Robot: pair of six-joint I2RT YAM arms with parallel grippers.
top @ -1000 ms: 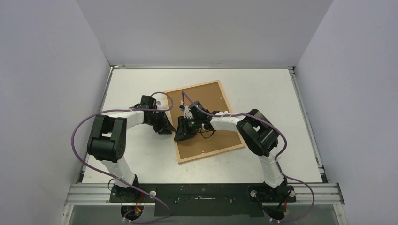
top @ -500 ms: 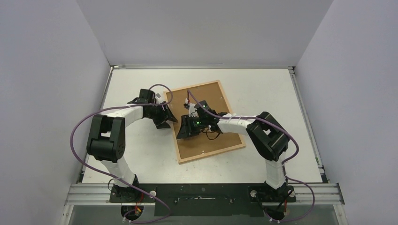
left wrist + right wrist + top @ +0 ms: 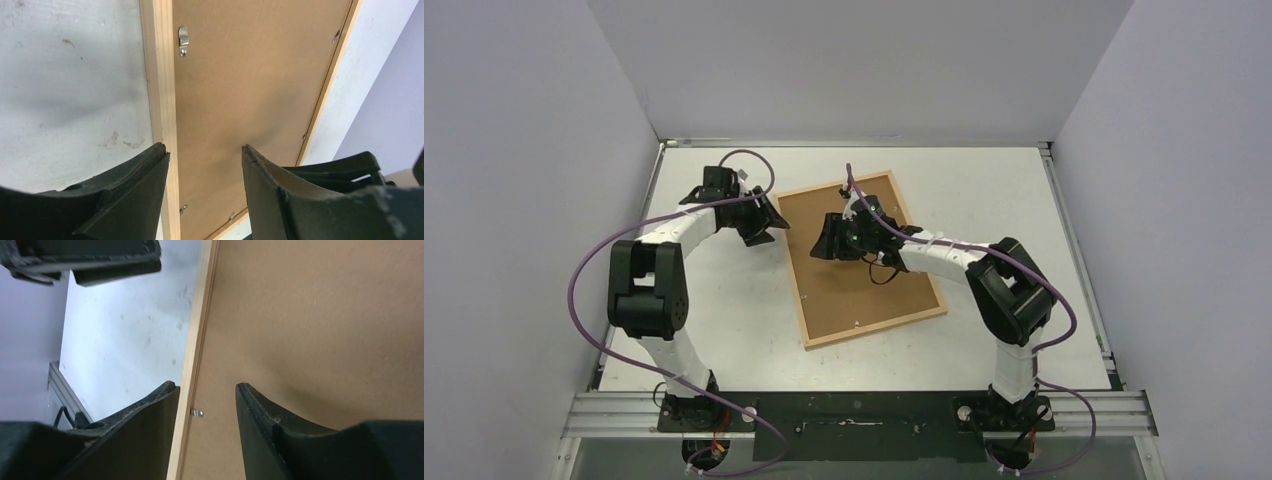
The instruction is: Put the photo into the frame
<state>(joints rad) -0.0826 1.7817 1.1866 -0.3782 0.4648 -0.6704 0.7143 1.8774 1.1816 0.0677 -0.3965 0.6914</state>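
Note:
The frame (image 3: 792, 272) lies flat on the table with its back up, a brown backing board (image 3: 864, 290) filling it. The photo is not in view. My left gripper (image 3: 767, 226) is open and empty just off the frame's far left corner; in the left wrist view its jaws (image 3: 202, 148) straddle the frame's pale bar (image 3: 162, 90). My right gripper (image 3: 821, 243) is open and empty above the board's far part, jaws (image 3: 205, 385) over the frame bar (image 3: 200, 325) and board (image 3: 310, 315).
Small metal clips (image 3: 183, 41) hold the board along the frame's inner edge; one also shows in the right wrist view (image 3: 196, 413). White walls enclose the table on three sides. The left gripper's fingers (image 3: 90, 260) show close by in the right wrist view.
Both grippers have moved toward the back of the table. The left one drew back off the frame's left edge. The right one slid along the board toward its far end.

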